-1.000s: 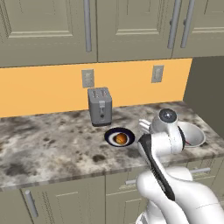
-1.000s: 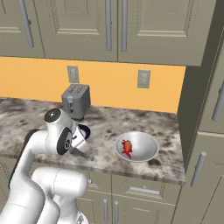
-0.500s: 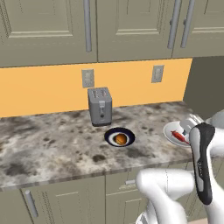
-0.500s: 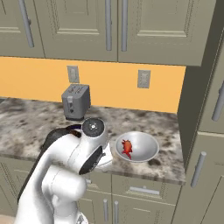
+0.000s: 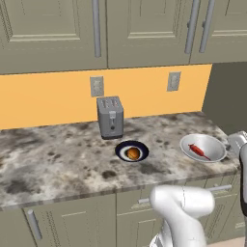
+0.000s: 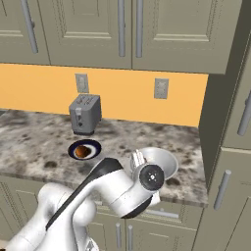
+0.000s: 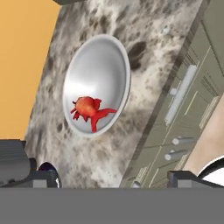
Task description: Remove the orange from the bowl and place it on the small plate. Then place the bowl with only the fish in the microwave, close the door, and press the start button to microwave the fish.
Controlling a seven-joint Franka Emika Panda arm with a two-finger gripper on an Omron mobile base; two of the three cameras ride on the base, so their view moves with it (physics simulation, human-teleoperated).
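Note:
The orange (image 5: pixel 132 153) lies on the small plate (image 5: pixel 123 146) with the navy rim, in front of the toaster; the right base view has that orange (image 6: pixel 84 151) and plate (image 6: pixel 93 144) left of my arm. The pale bowl (image 5: pixel 214 144) stands at the counter's right end with the red fish (image 5: pixel 198 151) in it. In the hand view the bowl (image 7: pixel 100 65) and the fish (image 7: pixel 89 109) lie ahead of my gripper (image 7: pixel 111 179), which is open with nothing between its fingers. My wrist covers part of the bowl (image 6: pixel 164 159) in the right base view.
A grey toaster (image 5: pixel 110 117) stands at the back by the orange wall. Beige cabinet doors hang above and drawers (image 7: pixel 183 94) sit below the counter's front edge. A tall cabinet (image 6: pixel 228 147) bounds the counter on the right.
My arm has swung right, from above the small plate to the bowl's end of the counter. The orange, plate, bowl and fish have stayed put. The gripper stays open.

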